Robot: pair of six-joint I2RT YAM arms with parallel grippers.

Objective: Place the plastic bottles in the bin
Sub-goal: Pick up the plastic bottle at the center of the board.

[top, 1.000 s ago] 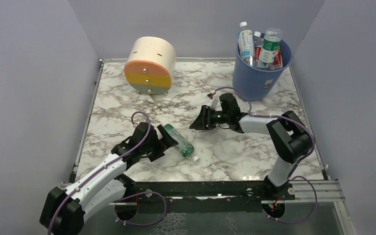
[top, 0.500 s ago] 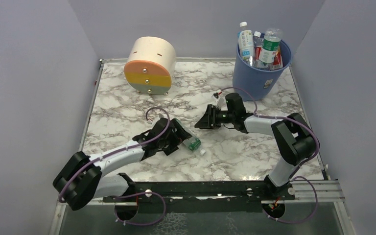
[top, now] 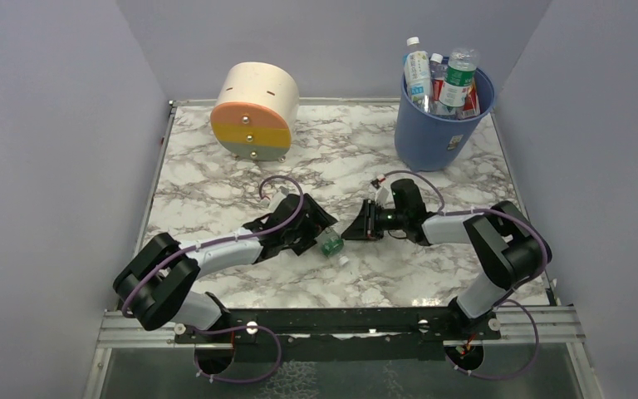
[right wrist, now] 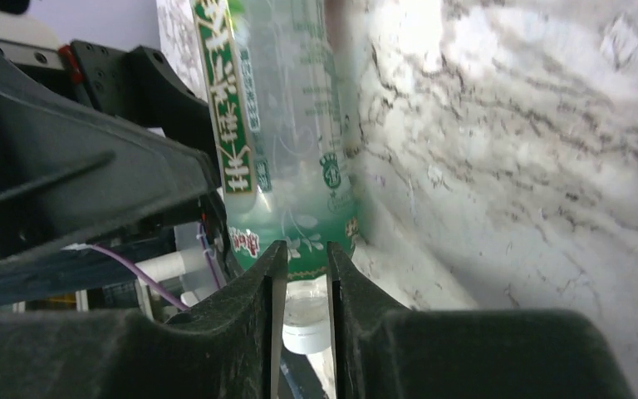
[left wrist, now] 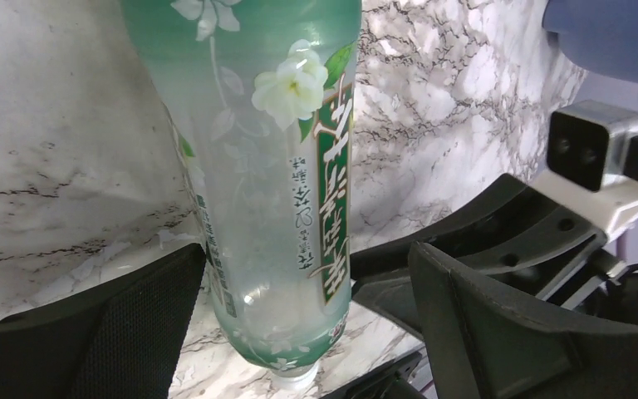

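Since 1 second ago my left arm has swung in toward the middle of the table (top: 208, 179), nudging the green bottle (top: 330, 244) rightward, while my right arm has dropped back toward the near edge and drawn its jaws in. Far left at the back, the cream, orange and yellow cylinder (top: 254, 112) lies on its side, well apart from everything else. My left gripper (top: 319, 237) is spread wide and straddles the bottle: in the wrist view its 2 fingers (left wrist: 133, 324) flank the green-and-white flowered label, the bottle against 1 finger and clear of the other. That bottle lies flat on the marble near centre, white cap (top: 342, 260) pointing toward the near edge. Just to its right my right gripper (top: 351, 232) points at it, jaws nearly together with only a slit between them; through that slit I see the bottle's neck and cap, but I cannot tell whether anything is pinched. At the far right corner the blue bin (top: 428, 137) stands upright, with several bottles (top: 419, 75) sticking out of its top.
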